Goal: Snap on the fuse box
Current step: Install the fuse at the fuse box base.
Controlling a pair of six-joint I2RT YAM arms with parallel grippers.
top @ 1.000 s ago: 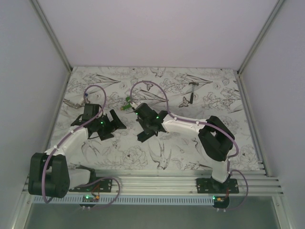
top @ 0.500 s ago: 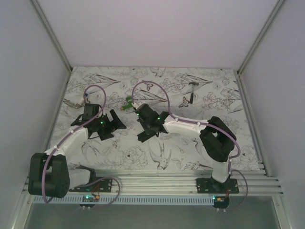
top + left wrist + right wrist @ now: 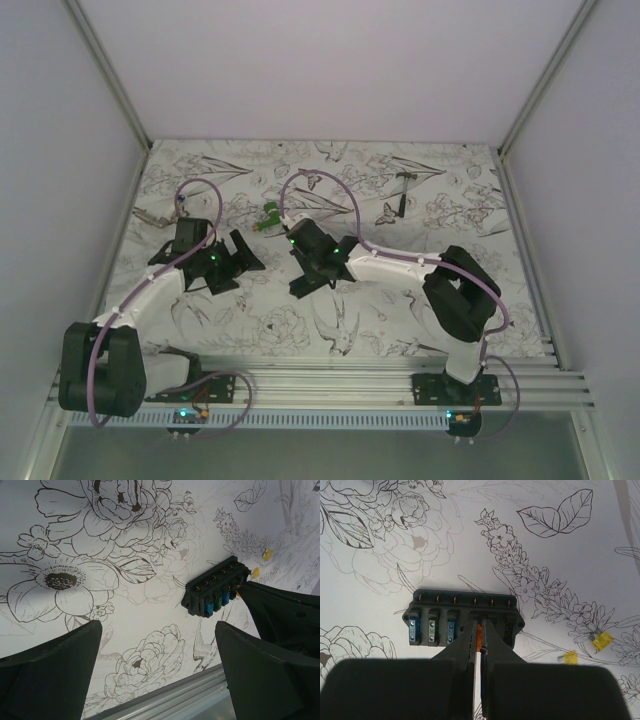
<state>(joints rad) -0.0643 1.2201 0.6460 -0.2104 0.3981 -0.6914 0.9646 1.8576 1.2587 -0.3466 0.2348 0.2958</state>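
Fuse box (image 3: 465, 611): lying flat on the flowered bench (image 3: 380, 520), directly under the right gripper's tips. The left wrist view shows it well ahead of the left gripper.
Right gripper (image 3: 479, 630): fingers pinched together on an orange fuse (image 3: 479, 636), with its tip down at the fourth slot from the left.
Left gripper (image 3: 156, 627): jaws spread wide with nothing between them, hanging back from the box.
Slots filled: three at the left end carry fuses, blue fuses (image 3: 414, 628) among them.
Slot in hand: the orange one looks part-way in. Whether it has clicked home cannot be told, since the fingers cover the seat.
Slots left: the two to the right of the fingers look bare, though one is partly hidden.
Loose stock: two yellow fuses (image 3: 601, 640) lie on the bench off to the right of the box, apart from it. That looks like a match for the two bare slots.
Progress: by my reckoning a little past halfway, with three seated, a fourth going in and two to fetch.
Cover: no lid for the box shows in any view.
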